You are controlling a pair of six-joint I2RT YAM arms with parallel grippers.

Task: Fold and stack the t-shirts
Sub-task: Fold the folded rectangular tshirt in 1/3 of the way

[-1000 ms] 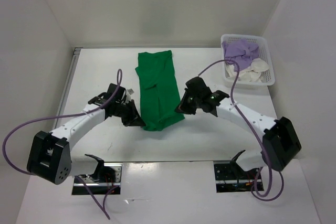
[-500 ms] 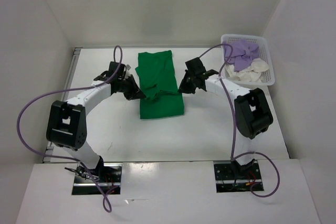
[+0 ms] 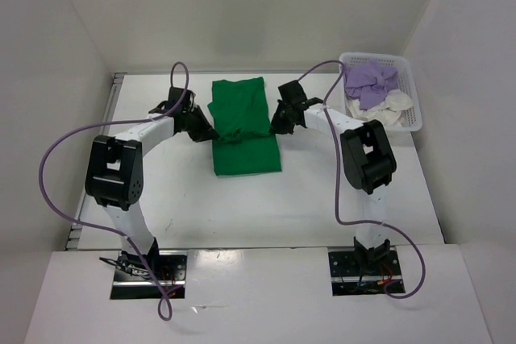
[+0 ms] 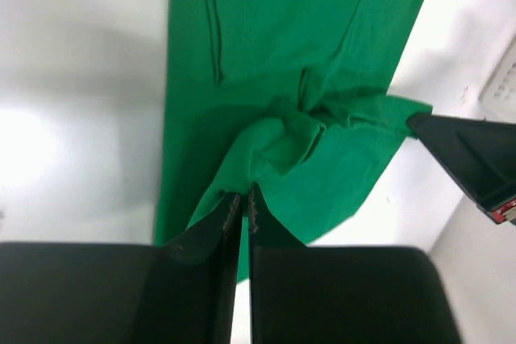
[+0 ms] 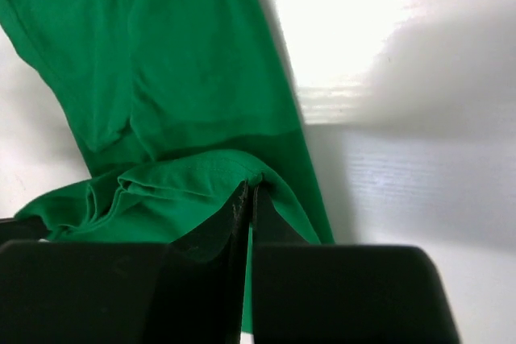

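This is looking like a robotics lab, not a home. A left arm [image 3: 141,130] and a right arm [image 3: 330,118] are sitting bolted at the near edge of a white table [image 3: 161,199]. Plain white walls [image 3: 242,14] are closing it in on three sides, like a test cell. Purple cables [image 3: 41,175] are looping from the arms down to metal plates [image 3: 173,267] at the front, where loose wiring is showing. What the plates are carrying is hard to tell from above, perhaps electronics. The only household things are a green shirt [image 3: 242,110] lying on the table and a white basket [image 3: 379,56] standing at the far right, holding more cloth.
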